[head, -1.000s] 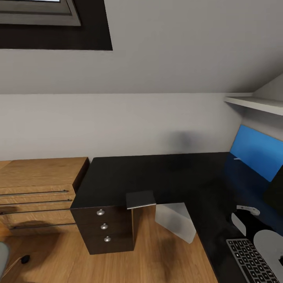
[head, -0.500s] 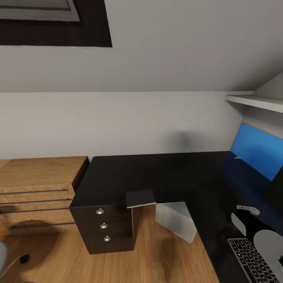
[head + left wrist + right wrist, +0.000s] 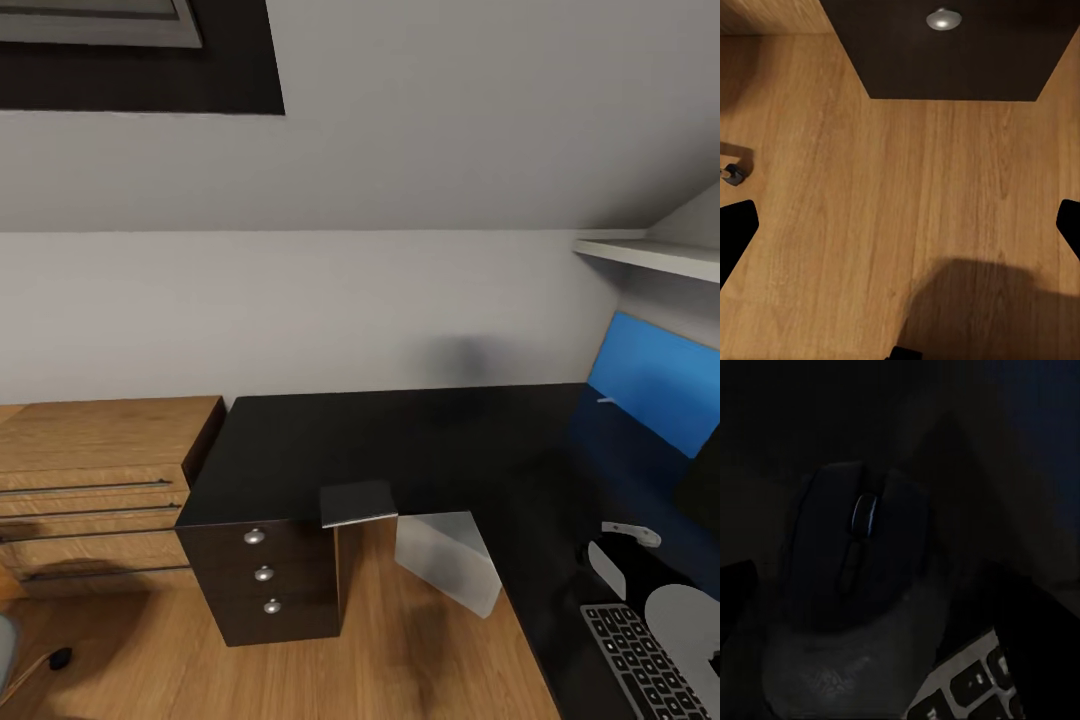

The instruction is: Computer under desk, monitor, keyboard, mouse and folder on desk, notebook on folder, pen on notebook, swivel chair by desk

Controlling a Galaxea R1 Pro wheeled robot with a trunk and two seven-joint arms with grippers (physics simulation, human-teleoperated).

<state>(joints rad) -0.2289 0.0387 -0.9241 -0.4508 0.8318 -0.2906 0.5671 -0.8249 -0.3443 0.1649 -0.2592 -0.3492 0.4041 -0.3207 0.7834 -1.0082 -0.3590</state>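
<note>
**Now: mouse close under my right wrist camera, desk corner ahead**

From the head view I see the black desk (image 3: pixel 420 440), with the keyboard (image 3: pixel 640 662) at its near right edge. My right wrist view, very dark, shows the mouse (image 3: pixel 855 547) just beside the keyboard (image 3: pixel 971 686), probably resting on the desk. Whether either gripper's jaws are parted or closed, I cannot tell. My left wrist view faces wooden floor (image 3: pixel 900 195).

Desk (image 3: pixel 400 440) left half bare; keyboard (image 3: pixel 640 665), monitor (image 3: pixel 655 395) crowd right.
</note>
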